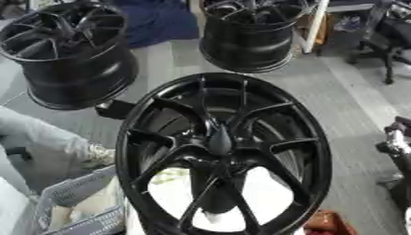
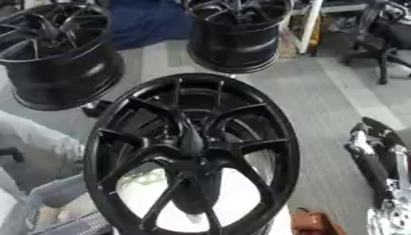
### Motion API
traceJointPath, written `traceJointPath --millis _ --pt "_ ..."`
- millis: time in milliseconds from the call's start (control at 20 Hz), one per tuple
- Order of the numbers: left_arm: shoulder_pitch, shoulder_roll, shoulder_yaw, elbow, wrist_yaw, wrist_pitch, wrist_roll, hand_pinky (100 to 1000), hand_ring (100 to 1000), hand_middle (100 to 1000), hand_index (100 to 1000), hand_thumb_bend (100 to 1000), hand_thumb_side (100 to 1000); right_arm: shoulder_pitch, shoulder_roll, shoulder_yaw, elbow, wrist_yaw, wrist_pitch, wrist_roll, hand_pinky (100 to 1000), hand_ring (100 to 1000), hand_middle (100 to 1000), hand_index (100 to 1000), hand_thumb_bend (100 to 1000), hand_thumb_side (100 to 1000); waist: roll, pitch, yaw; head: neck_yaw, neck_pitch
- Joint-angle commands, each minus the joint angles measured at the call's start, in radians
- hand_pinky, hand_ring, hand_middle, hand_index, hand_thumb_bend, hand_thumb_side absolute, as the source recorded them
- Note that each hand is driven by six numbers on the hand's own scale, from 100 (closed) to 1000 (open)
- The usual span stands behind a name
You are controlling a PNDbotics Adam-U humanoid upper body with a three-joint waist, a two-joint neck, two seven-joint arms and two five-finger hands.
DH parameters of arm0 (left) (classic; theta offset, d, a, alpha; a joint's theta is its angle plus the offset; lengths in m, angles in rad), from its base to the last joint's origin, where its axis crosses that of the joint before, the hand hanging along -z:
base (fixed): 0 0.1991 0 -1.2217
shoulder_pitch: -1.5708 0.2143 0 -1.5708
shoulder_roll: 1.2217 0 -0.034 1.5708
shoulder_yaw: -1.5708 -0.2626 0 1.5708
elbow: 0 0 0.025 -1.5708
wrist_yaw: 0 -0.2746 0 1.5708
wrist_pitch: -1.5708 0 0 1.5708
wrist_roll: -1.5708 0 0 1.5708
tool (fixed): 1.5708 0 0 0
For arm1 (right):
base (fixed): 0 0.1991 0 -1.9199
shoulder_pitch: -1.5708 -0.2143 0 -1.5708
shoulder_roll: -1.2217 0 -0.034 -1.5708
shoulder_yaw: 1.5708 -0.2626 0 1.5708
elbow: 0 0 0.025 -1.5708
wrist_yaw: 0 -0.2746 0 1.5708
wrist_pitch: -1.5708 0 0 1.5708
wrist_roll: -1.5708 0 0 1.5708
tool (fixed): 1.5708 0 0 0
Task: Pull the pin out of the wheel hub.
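Right eye view: right hand edge-cropped, indistinct.

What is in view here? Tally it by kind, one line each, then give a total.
Black wheel hubs: 3 (near, far left, far right)
Pin in the near hub's centre: 1
Grey basket, lower left: 1
Robot hand, at the right edge: 1
Total: 6

2 more black rims sit above the grey floor behind, plus a grey basket bottom left.
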Motion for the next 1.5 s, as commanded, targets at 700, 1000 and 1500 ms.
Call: traceJointPath --millis 700,1000,1500 --pt "0.051 -0.242 -0.024 -0.255 -0.063 0.221 0.296 567 492 573 758 100 575 -0.008 0.0 -0.005 -0.009 -0.002 -0.006 0.003 604 501 636 791 100 444 -0.005 -0.004 -0.002 0.014 -0.002" --pt "0.05 -0.261 -0.067 -0.264 -0.063 0.233 0.391 567 492 572 757 100 584 -0.008 0.0 -0.005 -0.011 -0.002 -0.007 0.003 604 501 636 791 100 445 -0.005 -0.002 -0.003 0.013 -0.002" --pt "0.048 -0.277 -0.068 -0.264 -0.067 0.239 0.405 568 493 571 752 100 593 -0.007 0.001 -0.006 -0.013 -0.002 -0.006 0.004 604 501 637 791 100 447 -0.009 -0.003 0.003 0.01 -0.002"
